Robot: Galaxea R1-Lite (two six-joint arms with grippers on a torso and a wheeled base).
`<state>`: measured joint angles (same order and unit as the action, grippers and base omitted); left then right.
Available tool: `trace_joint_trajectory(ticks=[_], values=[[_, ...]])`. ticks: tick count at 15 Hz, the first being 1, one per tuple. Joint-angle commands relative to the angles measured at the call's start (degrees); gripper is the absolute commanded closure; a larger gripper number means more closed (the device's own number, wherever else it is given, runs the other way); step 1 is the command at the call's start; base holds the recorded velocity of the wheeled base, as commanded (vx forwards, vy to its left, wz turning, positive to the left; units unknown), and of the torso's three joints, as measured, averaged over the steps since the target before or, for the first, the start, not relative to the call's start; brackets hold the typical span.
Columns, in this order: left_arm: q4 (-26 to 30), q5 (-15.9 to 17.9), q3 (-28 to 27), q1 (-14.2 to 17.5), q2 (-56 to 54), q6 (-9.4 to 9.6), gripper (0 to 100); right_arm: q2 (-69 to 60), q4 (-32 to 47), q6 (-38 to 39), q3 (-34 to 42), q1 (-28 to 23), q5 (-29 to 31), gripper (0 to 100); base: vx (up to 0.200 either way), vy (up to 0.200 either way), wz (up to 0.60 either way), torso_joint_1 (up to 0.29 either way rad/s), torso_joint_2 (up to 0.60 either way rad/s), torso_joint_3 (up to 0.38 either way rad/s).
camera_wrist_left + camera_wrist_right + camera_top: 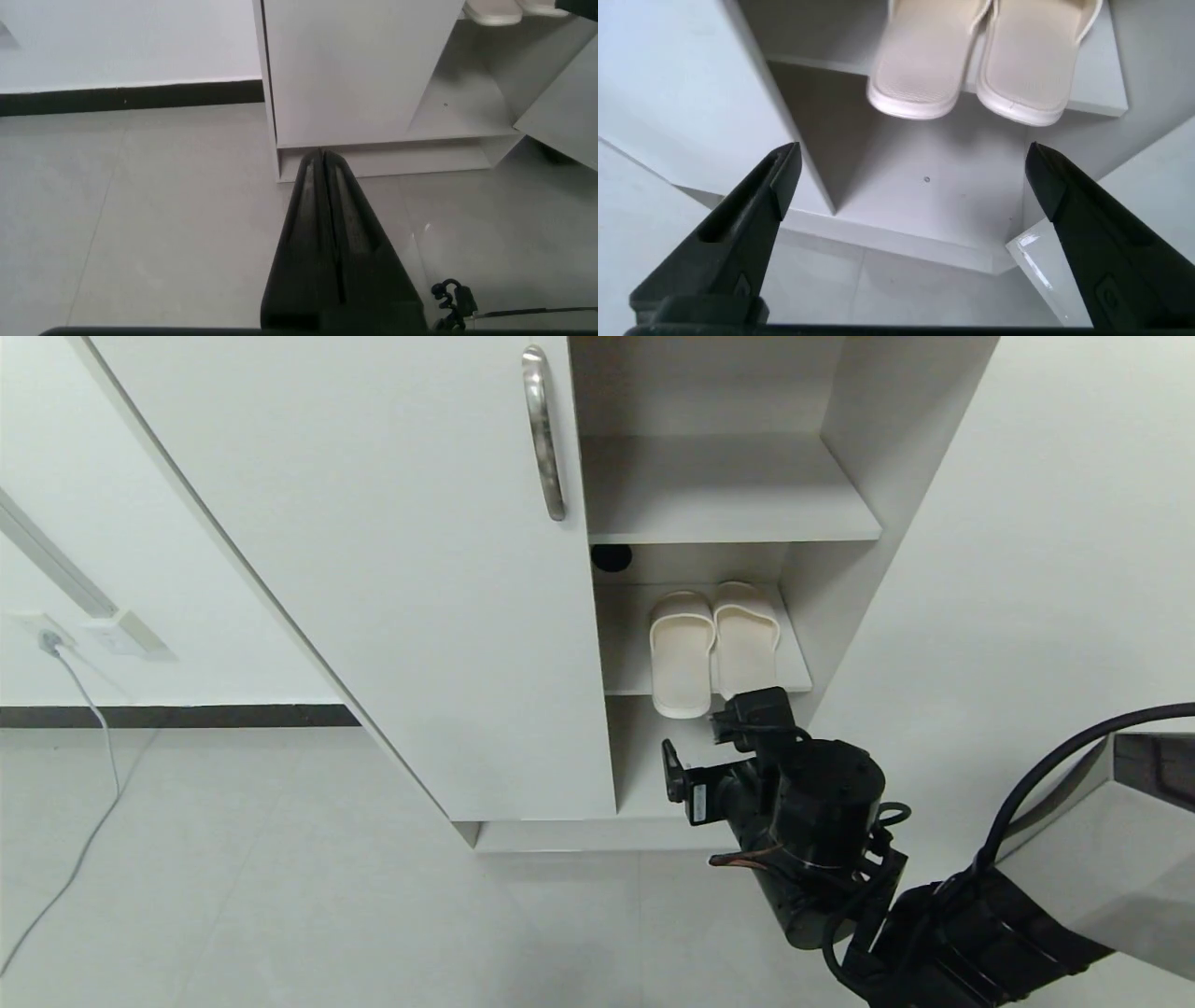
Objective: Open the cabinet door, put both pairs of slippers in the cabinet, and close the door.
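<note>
A pair of cream slippers (714, 644) lies side by side on the middle shelf (624, 644) of the white cabinet, heels jutting over the shelf's front edge. The right door (1027, 569) is swung open; the left door (373, 569) with its metal handle (543, 429) is closed. My right gripper (705, 733) hangs open just in front of and below the slippers, nothing between its fingers. The right wrist view has the slippers (971, 56) above the open right gripper (910, 177). My left gripper (323, 163) is shut and empty, low over the floor before the cabinet base (392, 159).
An upper shelf (728, 490) and the bottom compartment (644, 765) hold nothing. A dark round hole (611, 557) sits in the cabinet's back. At the left, a wall socket (47, 639) has a grey cable (93, 803) trailing over the tiled floor.
</note>
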<state>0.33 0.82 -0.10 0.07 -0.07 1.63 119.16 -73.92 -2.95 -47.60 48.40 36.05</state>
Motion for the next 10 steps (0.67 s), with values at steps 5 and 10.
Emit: trace_joint_trajectory(ticks=[5, 10], values=[[0.0, 0.0, 0.0, 0.0, 0.1, -0.23, 100, 0.1, -0.6, 0.0, 1.4, 0.0, 0.0, 0, 0.0, 0.0, 0.0, 0.0, 0.0, 0.0], [0.0, 0.0, 0.0, 0.0, 0.1, -0.14, 100, 0.1, -0.5, 0.0, 1.6, -0.1, 0.0, 0, 0.0, 0.0, 0.0, 0.0, 0.0, 0.0]])
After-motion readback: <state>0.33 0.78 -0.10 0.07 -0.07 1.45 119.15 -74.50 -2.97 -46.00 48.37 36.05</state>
